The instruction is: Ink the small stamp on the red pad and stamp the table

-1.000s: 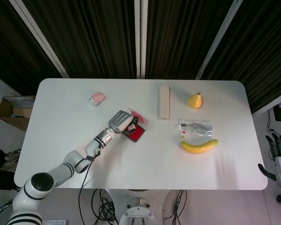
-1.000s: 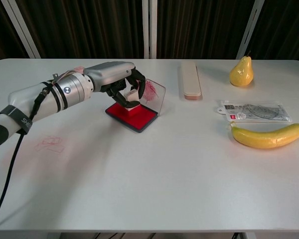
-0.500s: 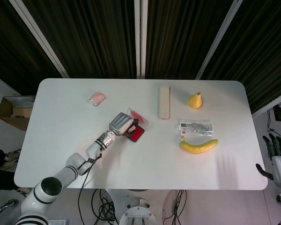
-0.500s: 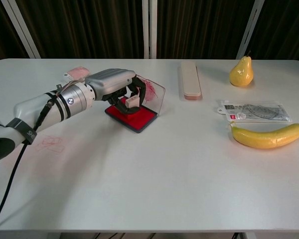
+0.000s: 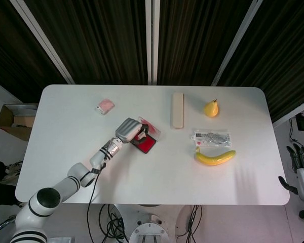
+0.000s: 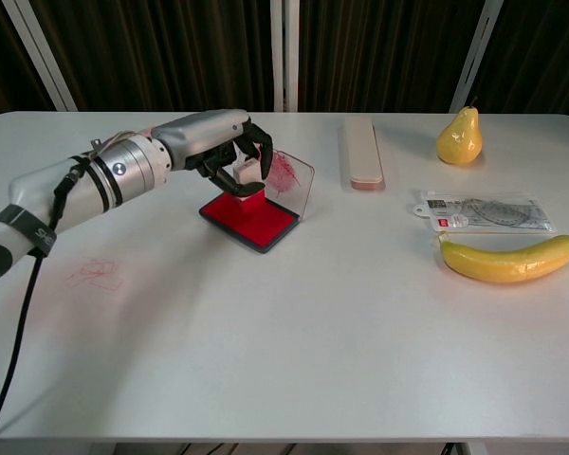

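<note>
My left hand (image 6: 216, 150) (image 5: 129, 129) grips the small stamp (image 6: 249, 178), a pale block with a red base, just above the red ink pad (image 6: 253, 219) (image 5: 144, 144). The pad sits in a black tray with its clear lid (image 6: 293, 183) standing open behind it. Faint red stamp marks (image 6: 97, 274) show on the white table (image 6: 294, 332) to the pad's left. My right hand (image 5: 302, 162) hangs off the table's right edge, fingers spread and holding nothing.
A beige bar (image 6: 362, 152) lies behind the pad's right. A pear (image 6: 459, 136), a flat packet (image 6: 484, 212) and a banana (image 6: 509, 260) are on the right side. A small pink object (image 5: 105, 106) lies at the far left.
My left hand dipped the stamp lower toward the pad half a second ago, and has since lifted it slightly above the pad. The right hand barely shifted.
</note>
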You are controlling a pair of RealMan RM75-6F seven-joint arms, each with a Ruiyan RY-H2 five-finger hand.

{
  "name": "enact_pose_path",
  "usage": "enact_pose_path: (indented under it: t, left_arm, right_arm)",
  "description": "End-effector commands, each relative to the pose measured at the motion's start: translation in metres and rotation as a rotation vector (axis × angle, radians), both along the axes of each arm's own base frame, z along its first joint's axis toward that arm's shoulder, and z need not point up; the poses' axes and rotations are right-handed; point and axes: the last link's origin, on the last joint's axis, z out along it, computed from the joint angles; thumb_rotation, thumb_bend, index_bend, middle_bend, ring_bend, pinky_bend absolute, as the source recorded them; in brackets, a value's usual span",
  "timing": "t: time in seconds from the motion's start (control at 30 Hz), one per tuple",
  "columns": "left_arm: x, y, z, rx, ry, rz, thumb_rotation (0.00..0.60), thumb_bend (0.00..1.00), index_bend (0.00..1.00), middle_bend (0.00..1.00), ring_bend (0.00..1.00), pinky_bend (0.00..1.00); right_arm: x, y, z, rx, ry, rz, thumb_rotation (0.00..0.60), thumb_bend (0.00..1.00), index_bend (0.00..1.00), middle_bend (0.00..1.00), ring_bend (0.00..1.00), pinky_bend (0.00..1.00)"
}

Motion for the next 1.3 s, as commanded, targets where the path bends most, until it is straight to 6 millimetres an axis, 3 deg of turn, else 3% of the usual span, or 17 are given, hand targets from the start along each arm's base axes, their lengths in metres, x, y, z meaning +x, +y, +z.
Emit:
enact_pose_path:
  t: [0.03, 0.13, 0.23, 0.43, 0.63, 1.0, 1.3]
  left_arm:
    - [-0.016, -0.004, 0.052, 0.045, -0.089, -0.002, 0.600, 0.50, 0.65, 0.69, 1.00, 1.00]
    - [-0.037, -0.020, 0.081, 0.091, -0.079, 0.003, 0.600, 0.50, 0.65, 0.69, 0.99, 1.00]
    - [-0.068, -0.045, 0.095, 0.117, -0.007, 0.025, 0.600, 0.50, 0.65, 0.69, 0.99, 1.00]
    - [-0.126, -0.088, 0.105, 0.158, 0.059, 0.099, 0.600, 0.50, 0.65, 0.69, 1.00, 1.00]
    - [-0.163, -0.114, 0.100, 0.188, 0.089, 0.129, 0.600, 0.50, 0.65, 0.69, 1.00, 1.00]
    - [-0.184, -0.126, 0.075, 0.186, 0.107, 0.141, 0.600, 0.50, 0.64, 0.69, 1.00, 1.00]
    - [-0.190, -0.124, 0.070, 0.177, 0.095, 0.160, 0.600, 0.49, 0.64, 0.67, 1.00, 1.00]
  right_arm:
    - [0.000, -0.001, -0.001, 0.004, -0.002, 0.002, 0.600, 0.13, 0.00, 0.00, 0.00, 0.00]
    - [0.001, -0.002, -0.004, 0.015, -0.004, 0.008, 0.600, 0.13, 0.00, 0.00, 0.00, 0.00]
    - [0.002, -0.003, -0.008, 0.028, -0.003, 0.016, 0.600, 0.13, 0.00, 0.00, 0.00, 0.00]
    - [0.005, -0.003, -0.012, 0.041, -0.003, 0.023, 0.600, 0.13, 0.00, 0.00, 0.00, 0.00]
    - [0.008, -0.004, -0.013, 0.040, 0.006, 0.030, 0.600, 0.13, 0.00, 0.00, 0.00, 0.00]
    - [0.012, -0.003, -0.017, 0.044, 0.012, 0.022, 0.600, 0.13, 0.00, 0.00, 0.00, 0.00]
    - [0.009, -0.004, -0.016, 0.042, 0.015, 0.012, 0.600, 0.13, 0.00, 0.00, 0.00, 0.00]
